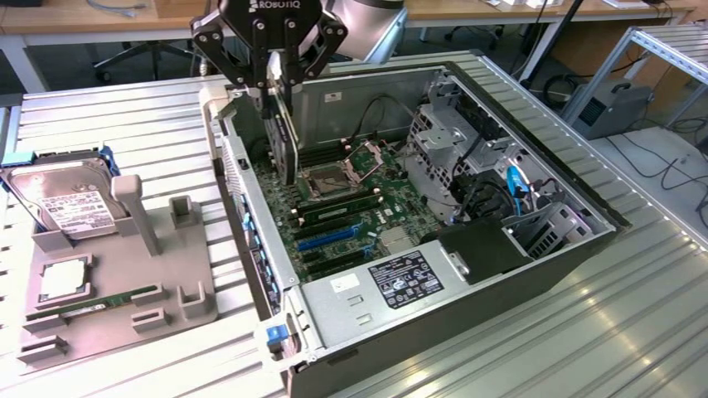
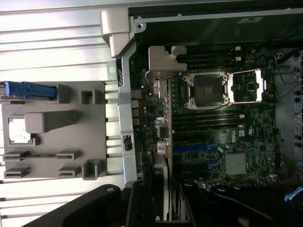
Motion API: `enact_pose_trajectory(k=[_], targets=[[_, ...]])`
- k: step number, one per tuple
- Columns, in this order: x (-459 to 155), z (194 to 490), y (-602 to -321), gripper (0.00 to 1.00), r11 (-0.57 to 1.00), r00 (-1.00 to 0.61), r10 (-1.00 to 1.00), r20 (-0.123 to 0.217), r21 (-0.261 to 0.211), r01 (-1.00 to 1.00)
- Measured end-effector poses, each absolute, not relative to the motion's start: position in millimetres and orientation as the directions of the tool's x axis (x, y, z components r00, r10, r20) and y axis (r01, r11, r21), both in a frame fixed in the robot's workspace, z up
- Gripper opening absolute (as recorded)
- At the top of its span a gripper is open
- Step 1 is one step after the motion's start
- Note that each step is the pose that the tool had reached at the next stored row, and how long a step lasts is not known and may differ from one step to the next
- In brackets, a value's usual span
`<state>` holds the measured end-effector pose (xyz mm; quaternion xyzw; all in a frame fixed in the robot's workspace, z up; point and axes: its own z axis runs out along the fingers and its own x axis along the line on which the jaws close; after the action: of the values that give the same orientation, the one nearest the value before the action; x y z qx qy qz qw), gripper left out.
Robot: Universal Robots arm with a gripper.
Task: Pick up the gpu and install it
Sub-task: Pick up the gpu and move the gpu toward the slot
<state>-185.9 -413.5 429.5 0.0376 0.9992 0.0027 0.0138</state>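
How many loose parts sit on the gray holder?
3: the hard drive at its far end, a square silver chip in the middle, the memory stick along its near edge. Posts may hide others.

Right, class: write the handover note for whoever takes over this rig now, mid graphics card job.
Gripper: shut on the graphics card, holding it upright.
Card: lower end down in the open computer case, over the motherboard.
Done: card picked up and brought to the case.
Left: card not yet seated in a slot.
Hard drive and memory stick lie on the grey tray.
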Motion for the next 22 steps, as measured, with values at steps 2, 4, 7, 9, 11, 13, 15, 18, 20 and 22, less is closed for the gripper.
enact_pose_trajectory(k=[2, 4, 7, 9, 11, 13, 15, 18, 20, 22], targets=[[-185.7, 429.2, -413.4, 0.27, 0.997, -0.997, 0.075, -0.027, 0.006, 0.075], [-185.4, 428.9, -413.5, 0.27, 0.997, -0.997, 0.075, -0.027, 0.006, 0.075], [-185.0, 428.4, -413.4, 0.27, 0.997, -0.997, 0.075, -0.027, 0.006, 0.075], [-184.7, 428.2, -413.5, 0.27, 0.997, -0.997, 0.075, -0.027, 0.006, 0.075], [-184.5, 427.9, -413.4, 0.27, 0.997, -0.997, 0.075, -0.027, 0.006, 0.075], [-184.2, 427.6, -413.5, 0.27, 0.997, -0.997, 0.075, -0.027, 0.007, 0.075], [-183.9, 427.3, -413.4, 0.27, 0.997, -0.997, 0.075, -0.027, 0.006, 0.075], [-183.5, 426.8, -413.4, 0.27, 0.997, -0.997, 0.075, -0.027, 0.007, 0.075], [-183.3, 426.4, -413.4, 0.27, 0.997, -0.997, 0.075, -0.027, 0.007, 0.075], [-183.0, 426.1, -413.5, 0.27, 0.997, -0.997, 0.075, -0.027, 0.007, 0.075]])
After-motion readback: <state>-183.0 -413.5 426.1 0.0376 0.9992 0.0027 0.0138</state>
